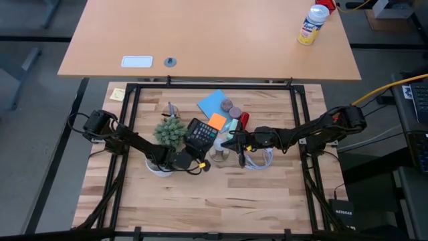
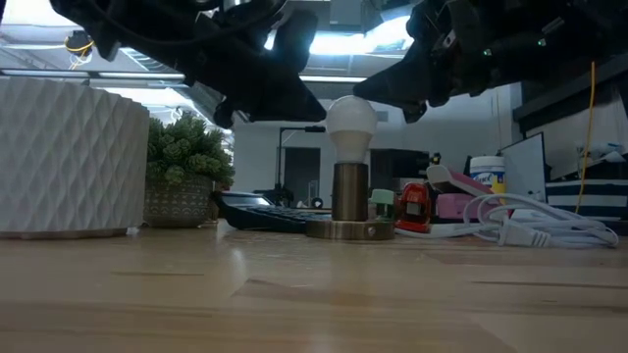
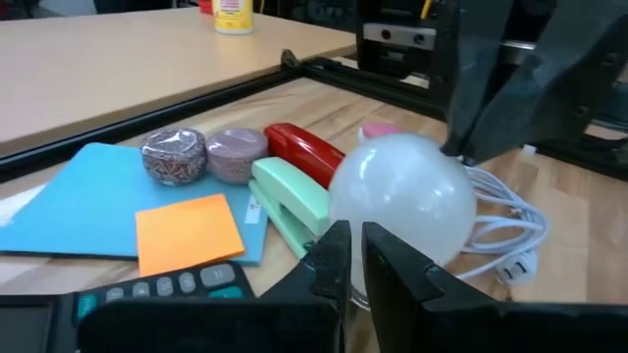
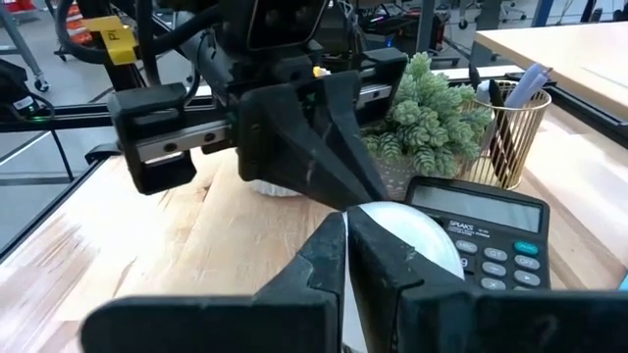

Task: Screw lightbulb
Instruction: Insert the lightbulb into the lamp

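Observation:
The white lightbulb (image 2: 351, 122) stands upright with its screw end in a brass socket (image 2: 350, 191) on a round base (image 2: 350, 230) on the table. It also shows in the left wrist view (image 3: 402, 201) and the right wrist view (image 4: 417, 235). My left gripper (image 3: 353, 257) is shut, its tips at the bulb's left side (image 2: 316, 110). My right gripper (image 4: 345, 245) is shut, its tips at the bulb's upper right side (image 2: 368, 98). My left gripper's shut fingertips (image 4: 358, 191) slant down at the bulb's rounded top from the table's left side; I cannot tell whether they touch it. My right gripper's shut fingertips (image 3: 461, 147) slant down at the bulb's upper side from the table's right; I cannot tell whether they touch it.
A black calculator (image 1: 200, 132), a small green plant (image 1: 170, 132) and a white ribbed pot (image 2: 69, 157) stand left of the socket. A green stapler (image 3: 289, 201), a red stapler (image 3: 304, 152) and a coiled white cable (image 2: 520, 221) lie to its right and beyond.

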Controlling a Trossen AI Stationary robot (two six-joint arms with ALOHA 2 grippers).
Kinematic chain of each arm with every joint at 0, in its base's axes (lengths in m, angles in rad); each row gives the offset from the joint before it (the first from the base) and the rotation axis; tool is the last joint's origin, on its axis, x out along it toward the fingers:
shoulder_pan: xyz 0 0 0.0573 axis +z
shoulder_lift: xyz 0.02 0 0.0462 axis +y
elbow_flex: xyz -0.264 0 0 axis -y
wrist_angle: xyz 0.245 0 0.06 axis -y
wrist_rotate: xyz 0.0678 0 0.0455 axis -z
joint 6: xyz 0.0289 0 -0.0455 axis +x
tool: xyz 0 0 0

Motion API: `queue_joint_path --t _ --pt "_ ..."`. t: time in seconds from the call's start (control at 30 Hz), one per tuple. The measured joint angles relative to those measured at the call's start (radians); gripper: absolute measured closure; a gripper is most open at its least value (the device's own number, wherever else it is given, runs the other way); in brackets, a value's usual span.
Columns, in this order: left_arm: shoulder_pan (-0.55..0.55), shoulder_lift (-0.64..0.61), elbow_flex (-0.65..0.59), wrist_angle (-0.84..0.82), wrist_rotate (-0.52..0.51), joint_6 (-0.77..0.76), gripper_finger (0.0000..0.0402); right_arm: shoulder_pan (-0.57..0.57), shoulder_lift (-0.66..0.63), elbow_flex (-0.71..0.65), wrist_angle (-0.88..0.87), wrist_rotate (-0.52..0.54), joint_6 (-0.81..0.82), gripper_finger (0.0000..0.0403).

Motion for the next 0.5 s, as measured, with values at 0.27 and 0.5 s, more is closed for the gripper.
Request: queue_joint_path --t 0.27,0.5 --pt "-0.002 0.0 0.0 -0.004 -0.003 0.002 0.038 0.0 0.004 -0.003 0.064 0.038 -0.026 0.0382" --pt "-0.003 0.0 0.0 -0.003 0.003 0.02 0.038 -0.001 0.004 -0.003 0.075 0.096 -0.029 0.0382"
